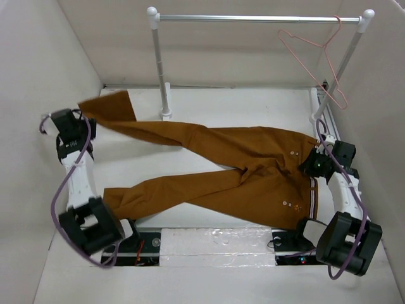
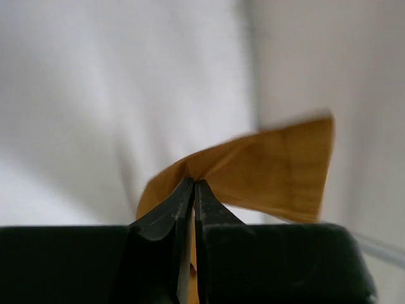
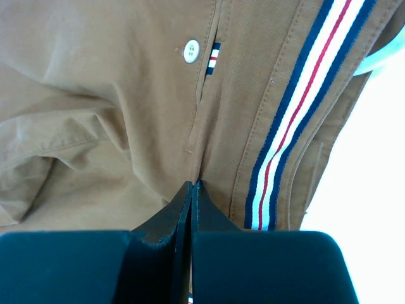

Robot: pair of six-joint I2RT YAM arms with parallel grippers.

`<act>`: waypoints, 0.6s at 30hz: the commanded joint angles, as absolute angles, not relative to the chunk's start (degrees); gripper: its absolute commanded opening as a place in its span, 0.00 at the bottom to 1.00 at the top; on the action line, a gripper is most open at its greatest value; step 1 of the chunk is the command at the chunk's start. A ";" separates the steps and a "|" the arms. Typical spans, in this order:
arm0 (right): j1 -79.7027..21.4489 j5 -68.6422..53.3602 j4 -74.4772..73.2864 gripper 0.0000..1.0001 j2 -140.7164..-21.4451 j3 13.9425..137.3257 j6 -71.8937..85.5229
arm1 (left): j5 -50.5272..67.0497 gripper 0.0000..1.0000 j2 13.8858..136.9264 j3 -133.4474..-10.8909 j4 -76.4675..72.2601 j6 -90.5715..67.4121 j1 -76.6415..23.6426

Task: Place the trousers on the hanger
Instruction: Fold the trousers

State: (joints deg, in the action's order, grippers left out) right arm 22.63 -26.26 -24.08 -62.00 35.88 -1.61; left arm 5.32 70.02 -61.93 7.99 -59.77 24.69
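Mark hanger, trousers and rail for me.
hanger (image 1: 325, 49): top external view, wire neck below the hook.
trousers (image 1: 253, 164): top external view, upper legs near the crotch.
rail (image 1: 253, 19): top external view, middle of the silver bar.

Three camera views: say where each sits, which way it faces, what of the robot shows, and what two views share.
Top external: above and behind the robot, looking down on trousers, rail and hanger; left arm and right arm show.
Left wrist: on its arm, facing along the left gripper, shut on a trouser leg.
Right wrist: on its arm, facing along the right gripper, shut on cloth by the waistband.
Shared: all show the trousers.
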 commanded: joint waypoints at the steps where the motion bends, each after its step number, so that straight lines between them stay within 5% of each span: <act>1: 22.94 -22.51 -27.25 0.00 -60.21 35.86 -3.25 | 12.02 0.00 77.23 -51.43 4.23 -58.98 32.06; 13: 31.89 -15.03 -28.74 0.00 -66.61 42.88 -3.69 | 6.68 0.00 86.75 -56.42 11.95 -52.64 38.23; 18: 47.41 -22.54 -23.31 0.00 -73.11 42.11 -0.89 | 9.22 0.00 85.43 -60.80 13.18 -57.20 31.04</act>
